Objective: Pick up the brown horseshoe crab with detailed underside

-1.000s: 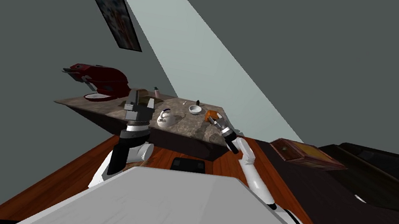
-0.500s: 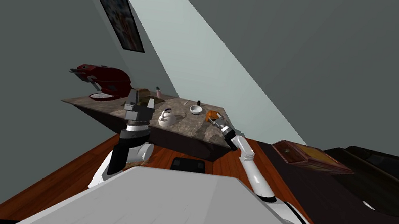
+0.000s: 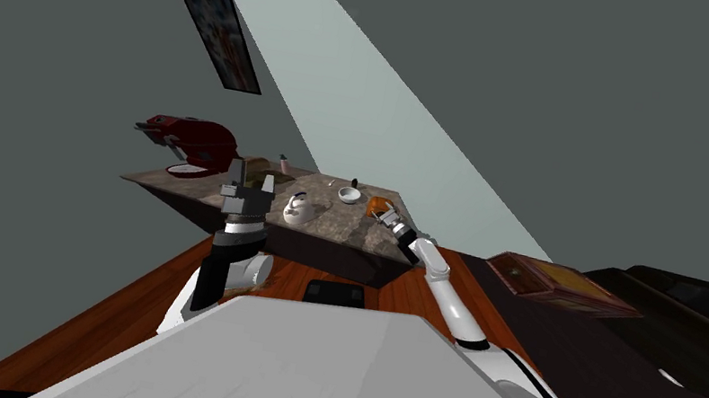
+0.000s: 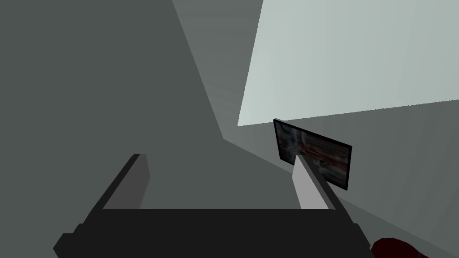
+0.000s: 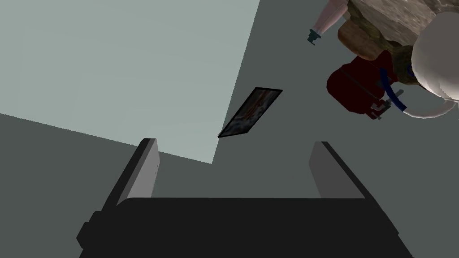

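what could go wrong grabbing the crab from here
1. The right end effector is open with nothing between its fingers, so shutting now would likely miss the orange-brown crab.
2. The crab lies near the edge of the table; a nudge might push it off or into the white bowl.

The worktop (image 3: 343, 224) is mottled grey-brown stone over a near-black base; on it the horseshoe crab (image 3: 379, 207) at the right edge is orange-brown, while the bowl (image 3: 350, 195) just beyond it and the kettle (image 3: 296, 209) further left are both white. At the far left sits a dark red rounded thing (image 3: 197, 141), and near it a pale pink bottle (image 5: 328, 20) has a teal cap. The floor (image 3: 127, 311) is red-brown wood, the walls (image 3: 14, 150) are dark grey with a pale grey-green band (image 3: 349, 63), and the black-framed wall picture (image 3: 216, 29) is blotched red, white and blue.
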Available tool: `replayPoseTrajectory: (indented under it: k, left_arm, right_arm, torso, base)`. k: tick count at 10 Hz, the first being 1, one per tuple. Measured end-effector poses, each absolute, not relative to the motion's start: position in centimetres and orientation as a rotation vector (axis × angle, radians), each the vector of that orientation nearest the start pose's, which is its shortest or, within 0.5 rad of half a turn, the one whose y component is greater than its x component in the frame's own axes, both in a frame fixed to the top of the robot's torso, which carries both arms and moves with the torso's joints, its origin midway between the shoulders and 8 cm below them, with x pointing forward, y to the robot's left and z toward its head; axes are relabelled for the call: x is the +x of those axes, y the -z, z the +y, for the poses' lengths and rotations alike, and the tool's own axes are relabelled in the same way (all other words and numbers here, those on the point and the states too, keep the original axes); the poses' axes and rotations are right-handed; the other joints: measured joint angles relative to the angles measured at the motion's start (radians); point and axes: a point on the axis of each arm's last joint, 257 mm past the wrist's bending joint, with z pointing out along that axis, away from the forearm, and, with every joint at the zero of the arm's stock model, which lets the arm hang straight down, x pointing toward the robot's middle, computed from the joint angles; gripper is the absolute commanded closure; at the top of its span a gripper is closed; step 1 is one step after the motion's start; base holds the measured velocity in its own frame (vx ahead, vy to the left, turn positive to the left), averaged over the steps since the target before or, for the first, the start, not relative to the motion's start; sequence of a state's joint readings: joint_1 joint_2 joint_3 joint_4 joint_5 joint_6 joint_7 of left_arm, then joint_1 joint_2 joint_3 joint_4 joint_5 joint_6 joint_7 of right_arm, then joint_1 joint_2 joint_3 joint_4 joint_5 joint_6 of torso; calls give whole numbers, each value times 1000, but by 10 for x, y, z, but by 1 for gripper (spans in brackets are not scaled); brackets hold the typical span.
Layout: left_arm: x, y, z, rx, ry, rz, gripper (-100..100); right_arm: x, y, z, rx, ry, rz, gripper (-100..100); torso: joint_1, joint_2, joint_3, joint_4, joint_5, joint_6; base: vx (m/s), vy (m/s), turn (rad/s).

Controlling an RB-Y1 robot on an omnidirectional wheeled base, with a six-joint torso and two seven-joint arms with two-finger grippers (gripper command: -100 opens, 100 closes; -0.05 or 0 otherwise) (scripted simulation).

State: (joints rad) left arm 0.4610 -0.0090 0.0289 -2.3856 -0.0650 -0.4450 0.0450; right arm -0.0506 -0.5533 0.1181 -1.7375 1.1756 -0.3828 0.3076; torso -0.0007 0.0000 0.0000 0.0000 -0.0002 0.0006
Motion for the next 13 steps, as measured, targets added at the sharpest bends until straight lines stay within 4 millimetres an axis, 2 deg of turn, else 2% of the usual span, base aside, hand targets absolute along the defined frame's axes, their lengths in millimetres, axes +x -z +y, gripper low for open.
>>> replayPoseTrajectory:
  k: [6,13]
  left_arm:
    - [331,-73,274,-569,1302,568,0]
    - [331,-73,274,-569,1302,568,0]
  right_arm:
    - [537,168,-214,-993,219,1302,-100]
    - [551,212,-249,-1212,483,1301,-100]
  torso:
    - [0,0,0,0,0,0]
    - [-1,-1,0,0,0,0]
  base:
    - [-1,-14,47]
    - [4,-15,38]
